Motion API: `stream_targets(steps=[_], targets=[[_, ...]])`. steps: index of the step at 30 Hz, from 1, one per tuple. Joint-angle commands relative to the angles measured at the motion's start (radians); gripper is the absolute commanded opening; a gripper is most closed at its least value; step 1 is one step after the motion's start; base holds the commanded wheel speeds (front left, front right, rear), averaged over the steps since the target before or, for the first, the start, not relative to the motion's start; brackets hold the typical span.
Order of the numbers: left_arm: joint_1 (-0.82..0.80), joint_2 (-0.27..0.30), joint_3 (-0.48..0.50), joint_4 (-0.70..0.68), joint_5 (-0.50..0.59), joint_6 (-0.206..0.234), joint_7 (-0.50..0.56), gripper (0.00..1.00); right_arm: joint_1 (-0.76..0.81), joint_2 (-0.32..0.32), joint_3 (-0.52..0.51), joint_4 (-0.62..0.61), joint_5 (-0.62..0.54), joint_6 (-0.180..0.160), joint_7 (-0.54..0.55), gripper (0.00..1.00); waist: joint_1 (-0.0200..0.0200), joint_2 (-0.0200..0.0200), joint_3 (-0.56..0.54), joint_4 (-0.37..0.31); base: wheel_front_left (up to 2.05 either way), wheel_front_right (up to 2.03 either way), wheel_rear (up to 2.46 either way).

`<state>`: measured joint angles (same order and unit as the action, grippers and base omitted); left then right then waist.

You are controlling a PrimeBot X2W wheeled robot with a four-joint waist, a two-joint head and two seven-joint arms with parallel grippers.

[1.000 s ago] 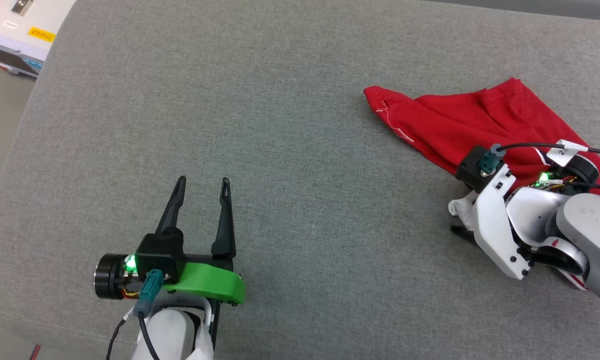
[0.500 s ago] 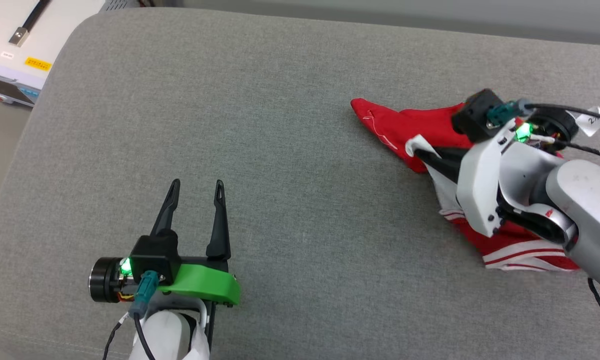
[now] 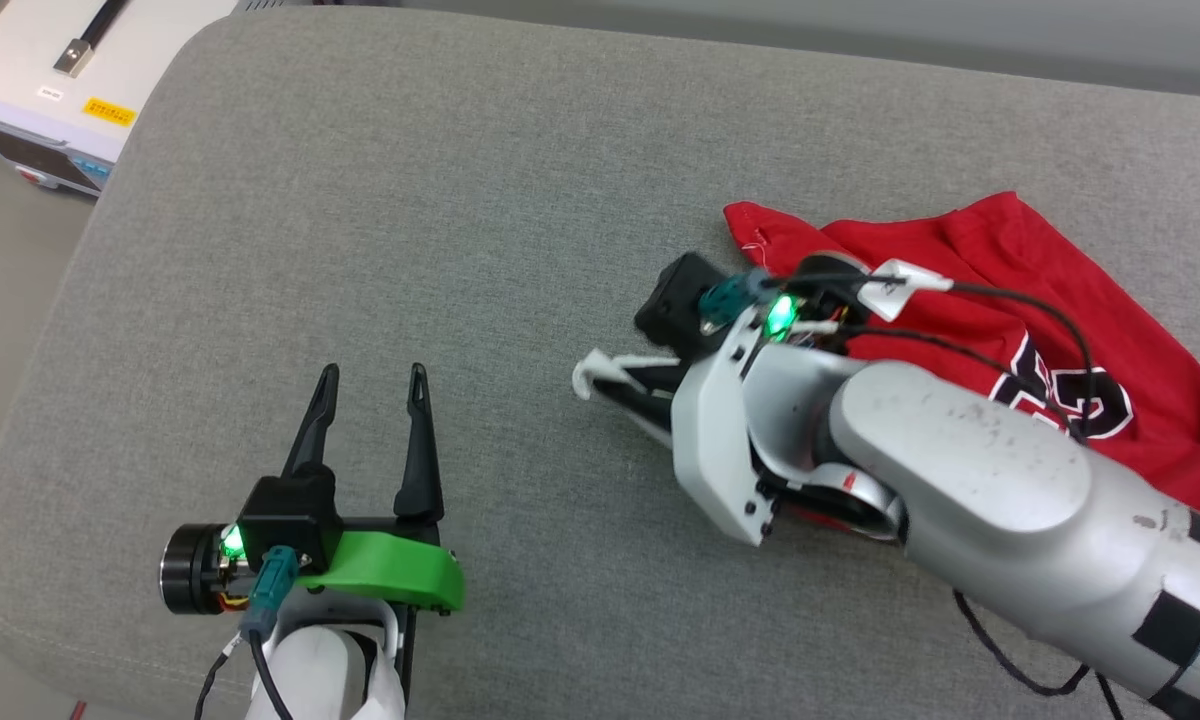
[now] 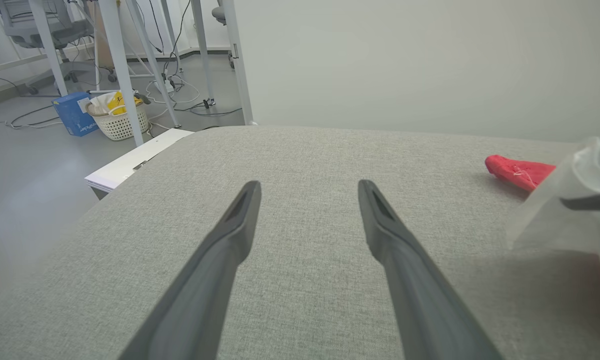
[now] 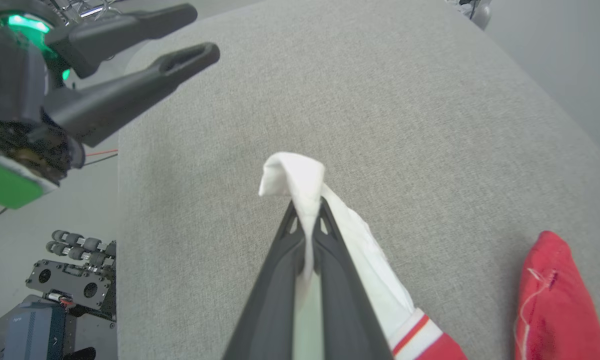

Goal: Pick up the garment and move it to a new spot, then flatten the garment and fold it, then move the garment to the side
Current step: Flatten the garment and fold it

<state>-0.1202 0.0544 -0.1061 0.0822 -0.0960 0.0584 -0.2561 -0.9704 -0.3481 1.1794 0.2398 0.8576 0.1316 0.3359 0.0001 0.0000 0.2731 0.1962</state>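
right gripper pinched closed on white sleeve of garment | its red bulk lies behind the wrist | left gripper spread wide, empty

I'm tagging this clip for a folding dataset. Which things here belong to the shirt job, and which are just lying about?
Job in hand:
- shirt
- right gripper, jaws shut on the shirt's white sleeve
- left gripper, jaws open, holding nothing
- cushion, the work surface

Lying about:
- white unit
- basket
- blue box
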Motion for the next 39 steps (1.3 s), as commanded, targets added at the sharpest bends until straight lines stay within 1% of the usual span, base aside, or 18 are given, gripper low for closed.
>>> stream_targets(steps=[1,3,6,9,11,14,15,16,17,20,23,27,30,33,36,39], targets=[[0.007,-0.004,0.008,-0.005,0.003,0.003,-0.006,1.00,0.006,0.014,0.037,0.027,0.013,-0.001,0.002,0.00,-0.0001,0.0000,0.010,0.008,0.00,0.00,0.00],[0.005,-0.004,0.012,-0.006,0.002,0.002,-0.006,1.00,0.033,0.033,0.074,0.062,0.027,-0.001,0.015,0.00,-0.0001,0.0000,0.016,0.012,0.00,0.00,0.00],[0.001,-0.004,0.015,-0.007,0.002,0.001,-0.006,1.00,0.086,0.046,0.096,0.106,0.027,-0.001,0.043,0.00,-0.0001,0.0000,0.023,0.016,0.00,0.00,0.00],[-0.004,-0.004,0.018,-0.006,0.001,-0.001,-0.006,1.00,0.164,0.055,0.100,0.135,-0.027,-0.001,0.103,0.00,-0.0001,0.0000,0.029,0.017,0.00,0.00,0.00],[-0.006,-0.004,0.020,-0.004,0.003,-0.002,-0.006,1.00,0.206,0.058,0.100,0.146,-0.054,-0.001,0.123,0.00,-0.0001,0.0000,0.029,0.016,0.00,0.00,0.00],[-0.005,-0.004,0.023,0.001,0.006,-0.002,-0.006,1.00,0.228,0.066,0.101,0.146,-0.080,-0.001,0.099,0.00,-0.0001,0.0000,0.020,0.007,0.00,0.00,0.00],[-0.003,-0.004,0.024,0.003,0.007,-0.003,-0.006,1.00,0.229,0.068,0.101,0.143,-0.080,-0.001,0.076,0.27,-0.0001,0.0000,0.013,0.004,0.00,0.00,0.00],[-0.001,-0.004,0.024,0.005,0.010,-0.004,-0.006,1.00,0.227,0.070,0.101,0.139,-0.080,-0.001,0.052,0.78,-0.0001,0.0000,0.005,0.000,0.00,0.00,0.00],[0.003,-0.004,0.025,0.007,0.013,-0.006,-0.006,1.00,0.222,0.069,0.101,0.130,-0.084,-0.001,0.017,1.00,-0.0001,0.0000,-0.005,-0.005,0.00,0.00,0.00],[0.015,-0.004,0.029,0.013,0.021,-0.012,-0.006,1.00,0.208,0.056,0.101,0.102,-0.088,-0.001,-0.091,1.00,-0.0001,0.0000,-0.036,-0.014,0.00,0.00,0.00],[0.033,-0.004,0.039,0.013,0.031,-0.017,-0.006,1.00,0.210,0.025,0.093,0.061,-0.076,-0.001,-0.207,1.00,-0.0001,0.0000,-0.072,-0.026,0.00,0.00,0.00],[0.057,-0.002,0.058,0.008,0.042,-0.026,-0.006,1.00,0.242,-0.030,0.022,0.011,-0.078,-0.001,-0.334,1.00,-0.0001,0.0000,-0.110,-0.048,0.00,0.00,0.00],[0.071,0.001,0.066,-0.003,0.049,-0.035,-0.006,1.00,0.289,-0.066,-0.085,0.000,-0.127,-0.001,-0.436,1.00,-0.0001,0.0000,-0.130,-0.065,0.00,0.00,0.00],[0.075,0.007,0.074,-0.015,0.054,-0.045,-0.006,1.00,0.353,-0.077,-0.210,0.004,-0.185,-0.001,-0.516,1.00,-0.0001,0.0000,-0.141,-0.083,0.00,0.00,0.00],[0.073,0.014,0.082,-0.028,0.058,-0.056,-0.006,1.00,0.434,-0.067,-0.356,0.002,-0.262,-0.001,-0.560,1.00,-0.0001,0.0000,-0.150,-0.103,0.00,0.00,0.00],[0.067,0.023,0.088,-0.037,0.058,-0.069,-0.006,1.00,0.516,-0.040,-0.502,-0.011,-0.341,-0.001,-0.580,1.00,-0.0001,0.0000,-0.155,-0.122,0.00,0.00,0.00]])
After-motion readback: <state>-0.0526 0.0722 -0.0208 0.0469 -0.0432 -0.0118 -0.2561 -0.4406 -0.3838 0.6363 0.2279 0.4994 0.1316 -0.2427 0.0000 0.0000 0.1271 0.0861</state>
